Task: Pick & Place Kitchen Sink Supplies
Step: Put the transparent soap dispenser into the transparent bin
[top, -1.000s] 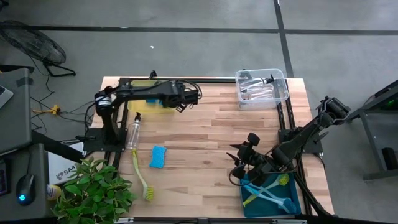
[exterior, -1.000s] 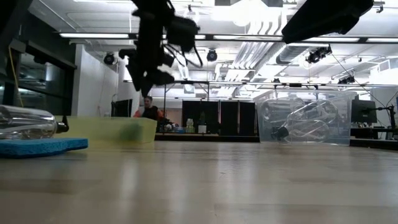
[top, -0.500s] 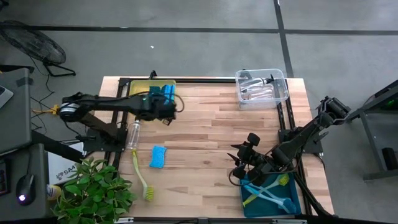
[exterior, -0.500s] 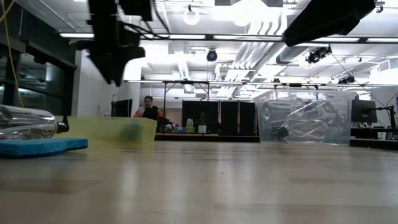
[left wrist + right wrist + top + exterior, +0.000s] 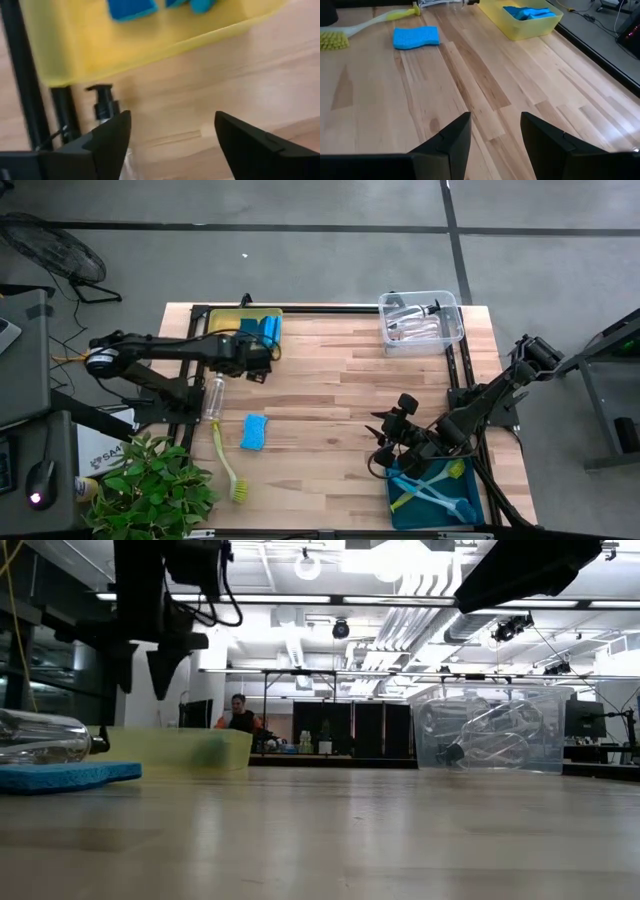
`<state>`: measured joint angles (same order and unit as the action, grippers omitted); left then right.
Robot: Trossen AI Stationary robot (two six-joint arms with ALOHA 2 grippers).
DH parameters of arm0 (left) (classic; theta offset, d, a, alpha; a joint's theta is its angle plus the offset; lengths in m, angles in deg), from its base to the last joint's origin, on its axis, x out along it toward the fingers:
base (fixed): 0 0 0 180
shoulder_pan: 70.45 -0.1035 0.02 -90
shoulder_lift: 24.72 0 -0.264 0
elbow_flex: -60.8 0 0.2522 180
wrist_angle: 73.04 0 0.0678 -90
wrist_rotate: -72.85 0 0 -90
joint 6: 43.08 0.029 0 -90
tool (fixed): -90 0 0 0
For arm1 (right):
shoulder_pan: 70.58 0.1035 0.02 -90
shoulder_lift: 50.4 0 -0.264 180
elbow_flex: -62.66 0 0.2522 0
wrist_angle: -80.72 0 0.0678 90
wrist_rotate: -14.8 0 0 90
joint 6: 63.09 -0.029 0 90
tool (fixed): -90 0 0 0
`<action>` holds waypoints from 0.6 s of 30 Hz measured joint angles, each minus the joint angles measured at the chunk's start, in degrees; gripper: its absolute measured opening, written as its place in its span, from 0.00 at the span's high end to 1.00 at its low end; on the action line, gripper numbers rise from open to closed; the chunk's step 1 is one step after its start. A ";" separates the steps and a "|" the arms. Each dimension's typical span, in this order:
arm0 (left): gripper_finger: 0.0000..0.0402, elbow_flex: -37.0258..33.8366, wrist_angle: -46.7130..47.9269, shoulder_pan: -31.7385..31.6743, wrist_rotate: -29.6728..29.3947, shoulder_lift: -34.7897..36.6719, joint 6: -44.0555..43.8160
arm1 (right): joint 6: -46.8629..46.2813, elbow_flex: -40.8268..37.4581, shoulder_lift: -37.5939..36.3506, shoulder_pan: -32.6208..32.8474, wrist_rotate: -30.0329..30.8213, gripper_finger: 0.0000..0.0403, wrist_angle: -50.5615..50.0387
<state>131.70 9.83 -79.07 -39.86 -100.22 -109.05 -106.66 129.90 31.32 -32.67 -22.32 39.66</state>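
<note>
Wooden counter (image 5: 340,380) carried a clear bottle (image 5: 213,394), light, slick, best grasped mid-body, beneath the left pincer (image 5: 258,367), fingers apart.

- A wooden table (image 5: 340,380) of pale planks, with a black frame along its edges.
- A yellow bin (image 5: 228,325) at the far left part of the table.
- A clear bin (image 5: 455,315) at the far right corner.
- A teal bin (image 5: 472,510) at the near right edge.
- A green leafy plant (image 5: 150,490) just off the near left corner.
- A floor fan (image 5: 50,245) on the grey floor, well apart from the table.
- A person (image 5: 240,715) far back in the room, seen in the low view.
</note>
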 joint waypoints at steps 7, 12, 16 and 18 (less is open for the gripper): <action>0.27 0.00 3.31 -5.77 4.41 0.00 0.55 | 0.02 0.00 0.00 0.00 -0.30 0.59 0.01; 0.30 -2.13 0.72 -9.10 7.42 0.02 3.09 | 0.04 0.00 0.00 0.00 -0.31 0.59 -0.04; 0.31 -5.26 0.82 -11.35 8.35 0.02 2.72 | 0.04 0.00 0.00 0.00 -0.32 0.59 -0.33; 0.31 -6.46 0.82 -12.12 8.79 0.02 2.70 | 0.04 0.00 0.00 0.00 -0.32 0.59 -0.36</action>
<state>125.24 10.65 -91.19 -31.06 -100.20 -106.34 -106.62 129.90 31.32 -32.67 -22.64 39.29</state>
